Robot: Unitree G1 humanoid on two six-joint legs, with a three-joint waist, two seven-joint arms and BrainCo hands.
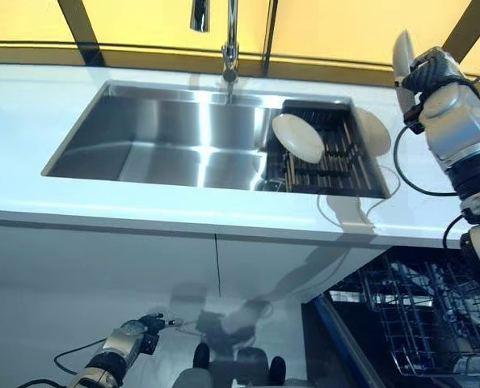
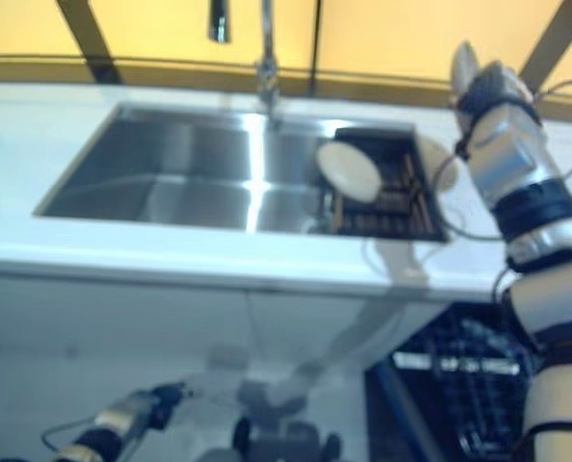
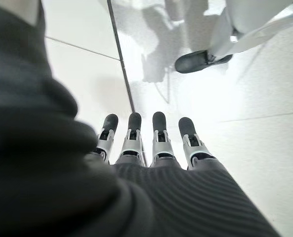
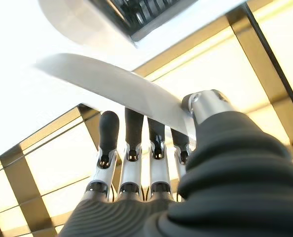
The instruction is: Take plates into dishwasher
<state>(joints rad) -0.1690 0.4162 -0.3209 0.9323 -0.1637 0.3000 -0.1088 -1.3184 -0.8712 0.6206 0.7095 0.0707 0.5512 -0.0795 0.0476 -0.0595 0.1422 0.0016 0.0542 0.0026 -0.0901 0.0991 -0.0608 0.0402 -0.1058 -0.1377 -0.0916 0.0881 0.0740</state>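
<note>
My right hand [image 1: 435, 74] is raised above the counter's right end, thumb and fingers [image 4: 130, 163] pinching a white plate [image 4: 112, 85] that stands edge-on [image 1: 402, 58]. A second white plate [image 1: 298, 137] leans in the dark dish rack [image 1: 337, 162] at the right end of the sink. The held plate's shadow lies on the counter just right of the rack. The open dishwasher's wire basket [image 1: 422, 323] shows below, at the lower right. My left hand [image 1: 136, 337] hangs low by the cabinet front with straight fingers [image 3: 159, 140] over the floor, holding nothing.
The steel sink [image 1: 167, 141] fills the middle of the white counter [image 1: 143, 214], with a faucet [image 1: 230, 44] behind it. Yellow window panes with dark bars run along the back. White cabinet doors [image 1: 103, 267] stand below the counter edge.
</note>
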